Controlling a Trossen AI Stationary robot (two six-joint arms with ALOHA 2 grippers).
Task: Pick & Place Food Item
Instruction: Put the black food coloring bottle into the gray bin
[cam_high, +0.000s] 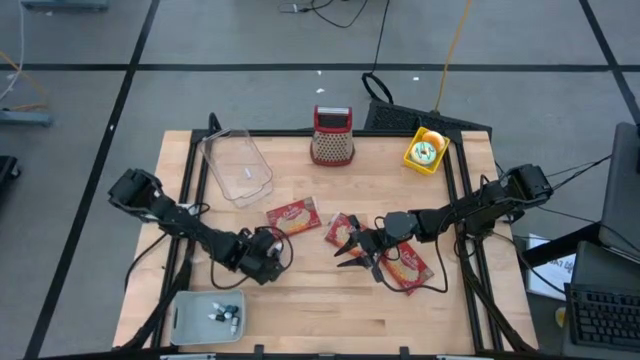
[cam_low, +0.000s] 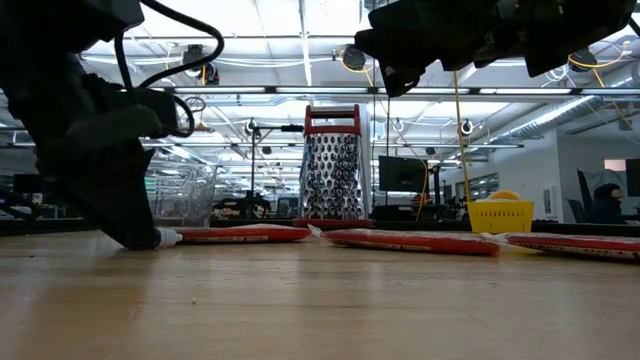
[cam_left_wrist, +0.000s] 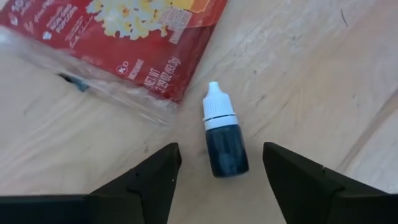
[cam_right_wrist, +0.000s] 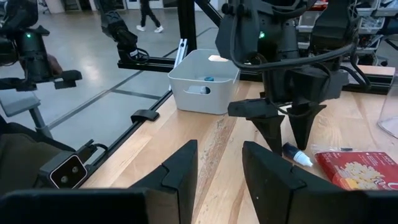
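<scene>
A small dropper bottle (cam_left_wrist: 224, 140) with dark liquid and a white cap lies on its side on the wooden table, just off the corner of a red popcorn packet (cam_left_wrist: 124, 37). My left gripper (cam_left_wrist: 221, 152) points steeply down over the bottle, open, with one finger on either side and neither touching it. The right wrist view shows the same fingers (cam_right_wrist: 289, 134) above the bottle (cam_right_wrist: 297, 155). Two more red packets (cam_high: 345, 230) (cam_high: 408, 268) lie flat near the table's middle. My right gripper (cam_high: 348, 250) hovers level above them, open, with nothing between its fingers.
A clear plastic container (cam_high: 237, 165), a box grater (cam_high: 332, 135) and a yellow basket (cam_high: 425, 150) stand along the far edge. A white bin (cam_high: 190, 318) holding small bottles sits at the near left corner. Bare wood lies along the near edge.
</scene>
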